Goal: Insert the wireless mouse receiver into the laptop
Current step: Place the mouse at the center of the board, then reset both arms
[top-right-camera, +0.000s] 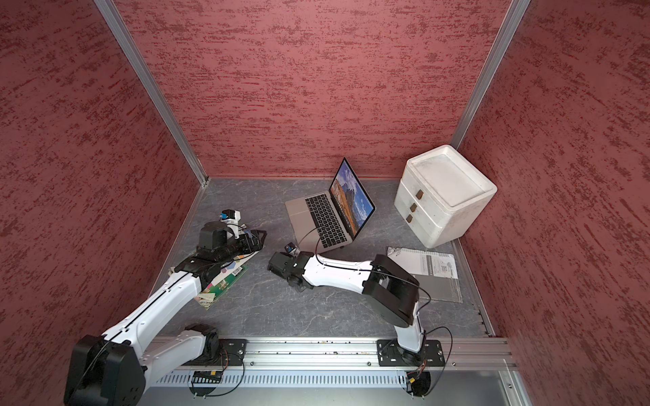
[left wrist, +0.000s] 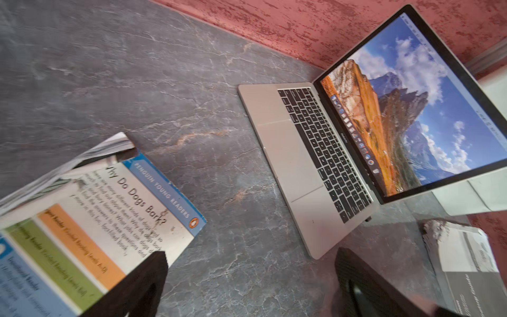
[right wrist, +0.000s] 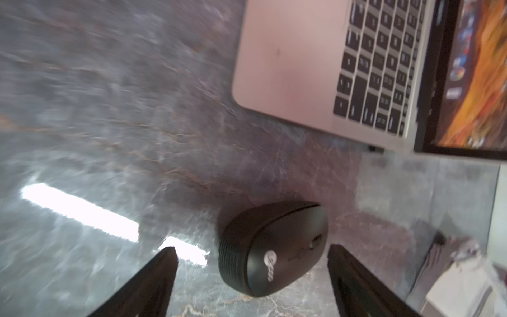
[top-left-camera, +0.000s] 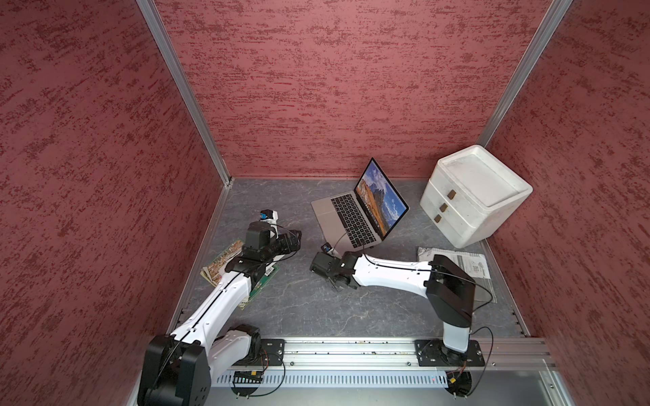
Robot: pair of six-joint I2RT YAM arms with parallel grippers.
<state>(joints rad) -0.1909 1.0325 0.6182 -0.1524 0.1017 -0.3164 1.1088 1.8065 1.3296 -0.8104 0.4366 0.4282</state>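
While wide open, right pincer (right wrist: 251, 247) astride black mouse (right wrist: 277, 241) near laptop (right wrist: 288, 60).

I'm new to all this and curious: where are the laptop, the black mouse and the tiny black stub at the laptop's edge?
Laptop (top-left-camera: 326, 215), in a top view: palm rest.
Black mouse (right wrist: 279, 243), right wrist view: top shell.
Tiny black stub (right wrist: 372, 148), right wrist view: exposed end.

The laptop (top-left-camera: 334, 219), slim silver-grey with black keys, stands open on the counter (top-left-camera: 302, 302), its screen lit (orange mountain, blue sky). The wireless mouse receiver (left wrist: 368, 218), a tiny black stub, juts from the base's side edge near the hinge.
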